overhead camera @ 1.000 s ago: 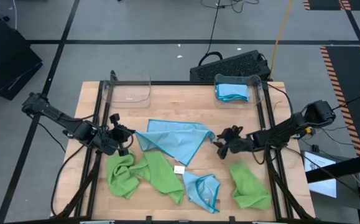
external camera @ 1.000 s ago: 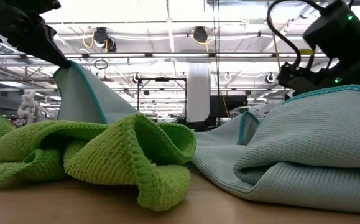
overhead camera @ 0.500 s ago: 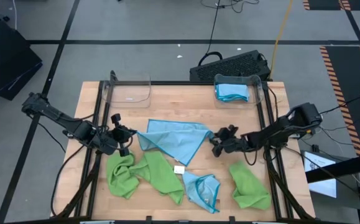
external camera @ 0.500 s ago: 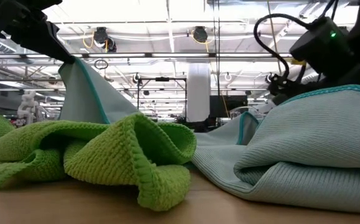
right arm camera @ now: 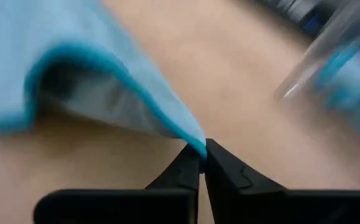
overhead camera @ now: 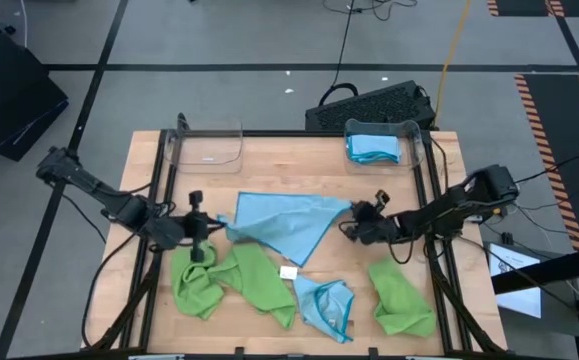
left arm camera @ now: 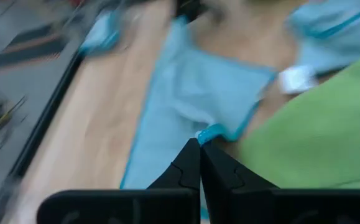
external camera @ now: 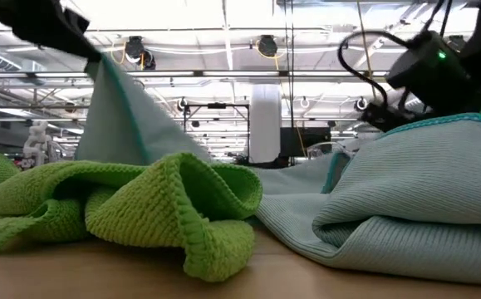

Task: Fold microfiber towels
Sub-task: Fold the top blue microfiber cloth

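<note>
Jaws pinched on blue towel (overhead camera: 284, 225) corners

Table (overhead camera: 269, 170): pale wood, matt, fine grain. Blue towel (overhead camera: 281, 222): thin cloth, smooth ribbed weave, darker teal stitched edging. Green towel (external camera: 140, 208): thick cloth, rough looped pile, matt. Bin (overhead camera: 207, 146) at 11 o'clock: clear plastic, glossy. Gripper fingers (right arm camera: 186, 171): dark, matt, plastic-like. Table frame (overhead camera: 155, 200): black metal bars. Floor (overhead camera: 219, 40): grey, smooth.

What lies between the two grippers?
In the high view, the light blue towel spans from the left gripper to the right gripper, each pinching a corner.
</note>
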